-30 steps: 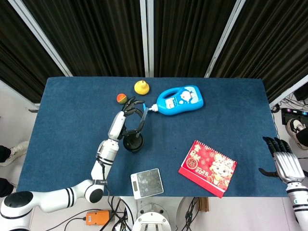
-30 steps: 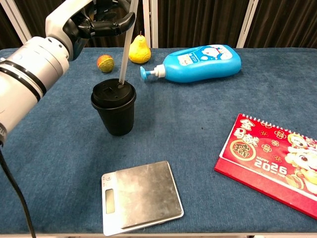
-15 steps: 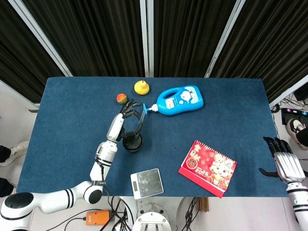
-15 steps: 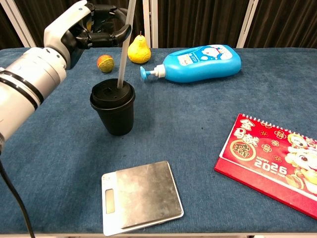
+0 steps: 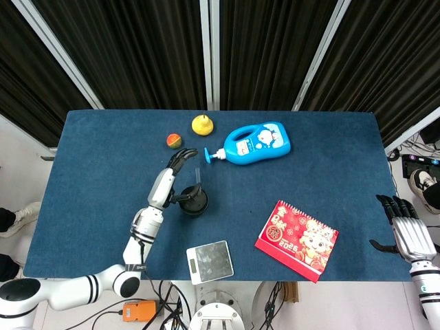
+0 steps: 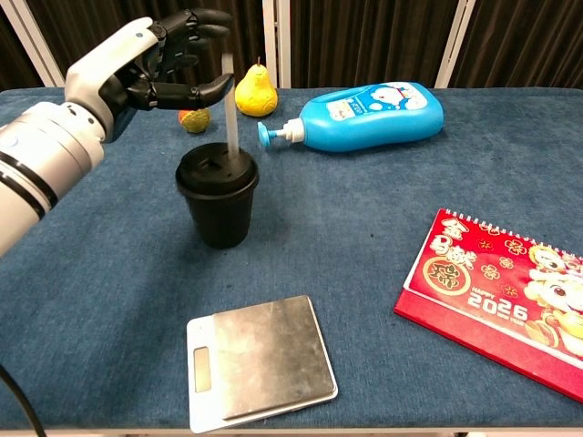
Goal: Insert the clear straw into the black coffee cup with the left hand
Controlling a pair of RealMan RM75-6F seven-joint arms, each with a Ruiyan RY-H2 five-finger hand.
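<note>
The black coffee cup [image 6: 217, 209] [image 5: 194, 203] stands upright on the blue table, left of centre. The clear straw [image 6: 231, 114] [image 5: 199, 180] rises from its lid, nearly upright and a good way down into the cup. My left hand [image 6: 150, 64] [image 5: 175, 165] hovers above and left of the cup with its fingers spread and nothing in it. Its thumb tip lies close beside the straw. My right hand [image 5: 404, 227] shows only in the head view, off the table's right front corner, fingers extended and empty.
A yellow pear [image 6: 255, 89] and a small orange-green ball [image 5: 174, 141] lie behind the cup. A blue pump bottle [image 6: 364, 114] lies on its side to the back right. A silver scale [image 6: 260, 360] sits in front, a red calendar [image 6: 506, 296] at the right.
My left hand has let go of the straw, opened and drawn back to the left. The straw has sunk deeper into the cup and stands on its own. The cup shifted slightly right.
</note>
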